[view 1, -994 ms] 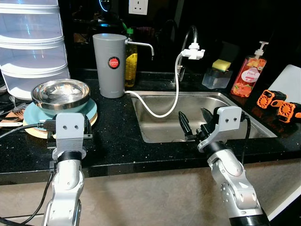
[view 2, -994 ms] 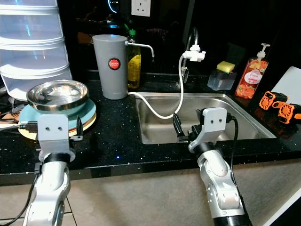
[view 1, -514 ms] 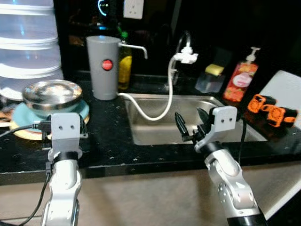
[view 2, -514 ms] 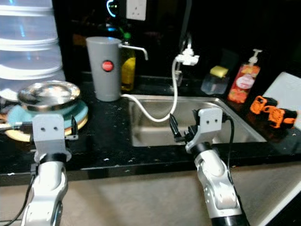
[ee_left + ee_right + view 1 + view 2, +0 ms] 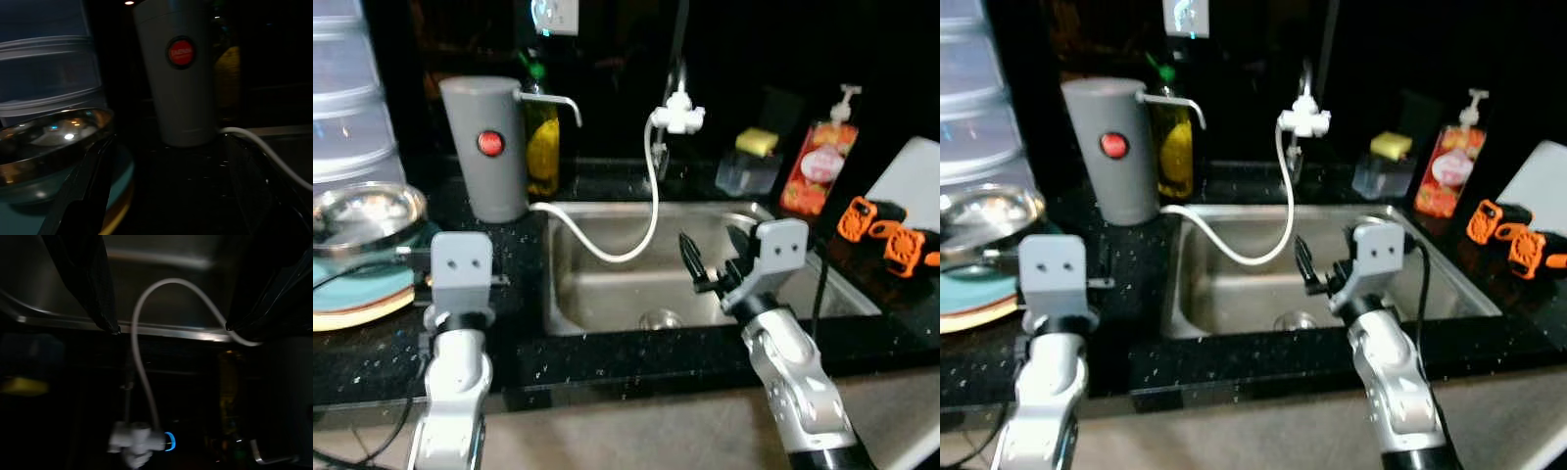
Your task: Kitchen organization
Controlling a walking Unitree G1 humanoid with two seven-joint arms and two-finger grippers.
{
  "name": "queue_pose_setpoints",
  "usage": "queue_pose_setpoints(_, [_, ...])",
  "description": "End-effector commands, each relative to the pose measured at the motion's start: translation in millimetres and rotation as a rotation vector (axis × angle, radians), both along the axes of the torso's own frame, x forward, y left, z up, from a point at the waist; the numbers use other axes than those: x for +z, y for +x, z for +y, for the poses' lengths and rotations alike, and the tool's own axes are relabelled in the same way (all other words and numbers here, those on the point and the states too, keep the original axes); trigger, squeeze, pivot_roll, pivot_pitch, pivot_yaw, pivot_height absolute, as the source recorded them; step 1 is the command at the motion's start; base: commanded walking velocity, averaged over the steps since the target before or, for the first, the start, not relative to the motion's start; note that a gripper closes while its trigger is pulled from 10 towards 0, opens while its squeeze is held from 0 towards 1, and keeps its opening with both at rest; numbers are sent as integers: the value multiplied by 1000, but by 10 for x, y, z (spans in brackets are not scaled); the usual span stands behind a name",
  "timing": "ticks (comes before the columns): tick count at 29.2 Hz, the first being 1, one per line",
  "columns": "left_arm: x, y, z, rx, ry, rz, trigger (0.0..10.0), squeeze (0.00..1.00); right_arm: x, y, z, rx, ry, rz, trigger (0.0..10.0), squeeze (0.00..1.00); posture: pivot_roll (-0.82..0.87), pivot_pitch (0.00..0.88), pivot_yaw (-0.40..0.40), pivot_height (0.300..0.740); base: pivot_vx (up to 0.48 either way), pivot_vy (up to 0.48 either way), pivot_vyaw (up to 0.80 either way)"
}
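My right gripper [image 5: 715, 253] is open and holds nothing, hovering over the front of the steel sink [image 5: 607, 294]. In the right wrist view its fingers [image 5: 93, 284] frame the white hose [image 5: 142, 362] and the sink's wall. My left gripper [image 5: 168, 142] is open and empty, low over the black counter [image 5: 524, 357]. It faces the grey water filter jug [image 5: 181, 73] and sits beside the steel bowl [image 5: 44, 134]. That bowl [image 5: 357, 211] rests on a teal plate [image 5: 357, 292] at the left.
A tap with a white hose [image 5: 651, 186] curves into the sink. A yellow bottle [image 5: 541, 147] stands behind the jug. A sponge holder [image 5: 751, 162], soap dispenser [image 5: 816, 162], orange items [image 5: 886, 230] and a white board [image 5: 913, 171] sit on the right. Clear stacked containers [image 5: 342, 108] are far left.
The whole picture has slid left, so the camera has turned right and blurred a little. Both grippers keep the same pose and stay open.
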State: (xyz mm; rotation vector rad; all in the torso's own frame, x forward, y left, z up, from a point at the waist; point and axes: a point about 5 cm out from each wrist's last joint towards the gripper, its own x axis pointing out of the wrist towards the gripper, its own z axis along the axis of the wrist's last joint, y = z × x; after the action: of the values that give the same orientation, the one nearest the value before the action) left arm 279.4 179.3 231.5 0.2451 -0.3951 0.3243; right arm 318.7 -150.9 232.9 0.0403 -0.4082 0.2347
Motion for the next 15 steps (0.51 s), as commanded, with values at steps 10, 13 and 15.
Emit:
queue_pose_setpoints(10, [16, -23, -63, -25, 16, -21, 10000, 0, -50, -19, 8, 11, 9, 26, 10000, 0, 127, 28, -86, 740, 0, 0, 0])
queue_pose_setpoints(13, [-14, -38, -74, -23, 7, -11, 10000, 0, -65, -28, 40, 27, 7, 33, 10000, 0, 128, 29, -85, 740, 0, 0, 0])
queue_pose_setpoints(15, [-27, -45, -80, -26, -1, -7, 10000, 0, -73, -30, 48, 30, 4, 36, 10000, 0, 130, 31, -87, 740, 0, 0, 0])
